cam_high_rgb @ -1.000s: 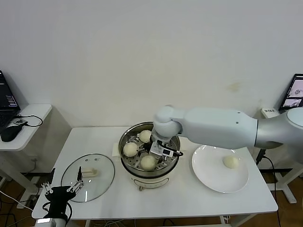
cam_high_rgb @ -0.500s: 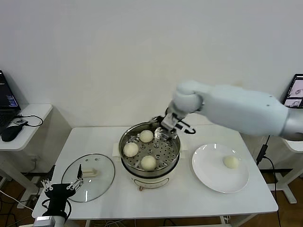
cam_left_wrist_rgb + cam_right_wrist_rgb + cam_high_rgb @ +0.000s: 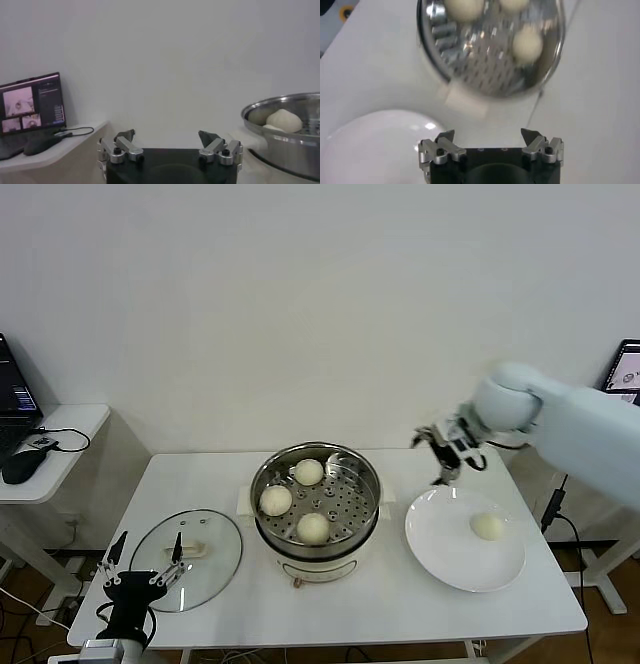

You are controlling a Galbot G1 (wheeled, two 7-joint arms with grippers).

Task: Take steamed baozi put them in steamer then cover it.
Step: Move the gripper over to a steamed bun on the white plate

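Swung away from the steamer (image 3: 315, 502), the right gripper (image 3: 447, 446) now hangs above the plate's (image 3: 440, 556) far rim — fingers spread wide, empty. Three baozi (image 3: 313, 527) sit on the tray; the fourth (image 3: 487, 526) lies on the plate. The left gripper (image 3: 140, 568), arm mostly cut off, waits open beside the cover (image 3: 187, 557).

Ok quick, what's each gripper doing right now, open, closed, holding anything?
Left gripper: open, empty, by the cover.
Right gripper: open, empty, above the far edge of the plate.
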